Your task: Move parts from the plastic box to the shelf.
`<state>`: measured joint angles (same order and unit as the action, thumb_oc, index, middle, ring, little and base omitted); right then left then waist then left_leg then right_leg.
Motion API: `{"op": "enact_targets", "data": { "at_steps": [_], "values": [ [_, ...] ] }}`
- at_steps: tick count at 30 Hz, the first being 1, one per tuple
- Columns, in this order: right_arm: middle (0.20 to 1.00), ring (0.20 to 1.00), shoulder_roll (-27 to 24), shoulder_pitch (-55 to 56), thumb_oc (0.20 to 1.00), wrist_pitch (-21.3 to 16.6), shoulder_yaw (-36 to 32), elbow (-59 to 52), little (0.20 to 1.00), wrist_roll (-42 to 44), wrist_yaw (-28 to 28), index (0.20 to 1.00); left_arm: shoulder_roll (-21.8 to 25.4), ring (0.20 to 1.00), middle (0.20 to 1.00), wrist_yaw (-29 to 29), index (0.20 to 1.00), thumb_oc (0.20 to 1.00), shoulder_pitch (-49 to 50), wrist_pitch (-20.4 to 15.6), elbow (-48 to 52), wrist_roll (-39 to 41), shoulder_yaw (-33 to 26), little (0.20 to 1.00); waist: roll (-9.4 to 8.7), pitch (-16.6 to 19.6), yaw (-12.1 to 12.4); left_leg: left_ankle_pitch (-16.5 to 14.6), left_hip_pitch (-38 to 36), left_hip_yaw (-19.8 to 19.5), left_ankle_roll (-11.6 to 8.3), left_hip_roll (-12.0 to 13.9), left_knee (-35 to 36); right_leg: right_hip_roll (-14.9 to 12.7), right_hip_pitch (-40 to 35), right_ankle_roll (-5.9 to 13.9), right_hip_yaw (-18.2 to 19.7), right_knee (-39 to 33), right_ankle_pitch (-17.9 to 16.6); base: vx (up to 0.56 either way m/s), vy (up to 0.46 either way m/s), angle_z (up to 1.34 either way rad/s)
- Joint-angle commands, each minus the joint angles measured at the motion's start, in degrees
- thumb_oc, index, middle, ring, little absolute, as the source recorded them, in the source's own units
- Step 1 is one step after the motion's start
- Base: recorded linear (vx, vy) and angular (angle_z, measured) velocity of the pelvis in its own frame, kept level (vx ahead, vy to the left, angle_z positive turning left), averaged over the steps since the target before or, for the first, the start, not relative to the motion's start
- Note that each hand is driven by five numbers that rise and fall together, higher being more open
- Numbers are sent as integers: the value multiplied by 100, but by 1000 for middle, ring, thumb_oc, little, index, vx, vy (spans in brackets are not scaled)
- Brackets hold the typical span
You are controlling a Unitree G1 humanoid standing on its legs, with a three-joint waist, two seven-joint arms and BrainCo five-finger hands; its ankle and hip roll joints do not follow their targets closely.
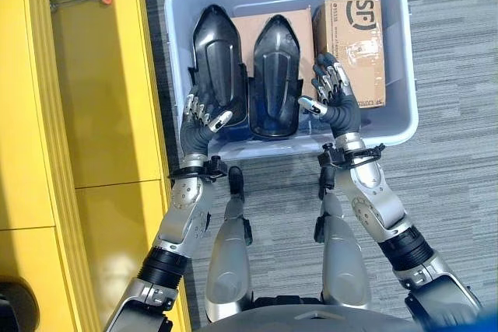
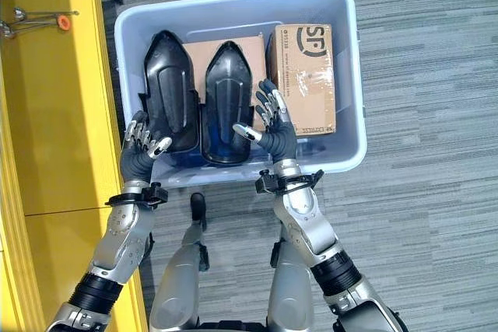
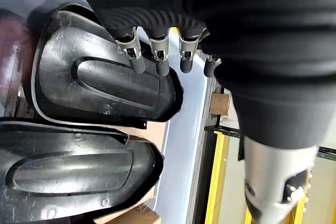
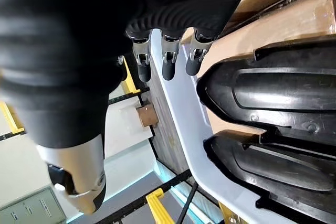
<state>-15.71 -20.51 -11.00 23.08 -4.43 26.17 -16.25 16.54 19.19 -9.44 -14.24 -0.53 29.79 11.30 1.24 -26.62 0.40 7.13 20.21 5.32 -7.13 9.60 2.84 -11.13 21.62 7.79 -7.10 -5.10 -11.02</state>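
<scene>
Two black parts (image 1: 245, 75) lie side by side in the plastic box (image 1: 398, 52). My left hand (image 1: 204, 114) and right hand (image 1: 331, 95) hover over them, fingers loose, holding nothing. The parts look hard, smooth and light, so I would hold one by its long edges.

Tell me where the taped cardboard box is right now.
The taped cardboard box lies in the plastic box's right part, beside the right black part.

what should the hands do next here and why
Probably lower both hands and close them on the two black parts. The left hand hangs open at the near end of the left black part, the right hand open beside the right black part. Both parts lie in the plastic box, neither yet held.
</scene>
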Motion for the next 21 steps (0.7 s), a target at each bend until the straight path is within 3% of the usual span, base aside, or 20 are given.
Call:
{"op": "enact_targets", "data": {
  "at_steps": [1,21],
  "values": [
    [1000,1000,212,41,1000,-424,-72,-313,1000,-183,-13,1000,373,1000,1000,89,1000,1000,223,-364,505,-299,-69,1000,-208,312,7,-35,369,-126,-36,190,-417,-604,115,331,75,614,264,0,0,0],
    [1000,1000,148,-337,1000,-464,-789,264,1000,-1083,-1029,1000,490,1000,1000,196,1000,1000,315,-651,1067,-201,-273,1000,-29,114,153,-60,720,-292,15,65,-547,-680,325,285,6,731,326,5,0,5]
  ]
}}
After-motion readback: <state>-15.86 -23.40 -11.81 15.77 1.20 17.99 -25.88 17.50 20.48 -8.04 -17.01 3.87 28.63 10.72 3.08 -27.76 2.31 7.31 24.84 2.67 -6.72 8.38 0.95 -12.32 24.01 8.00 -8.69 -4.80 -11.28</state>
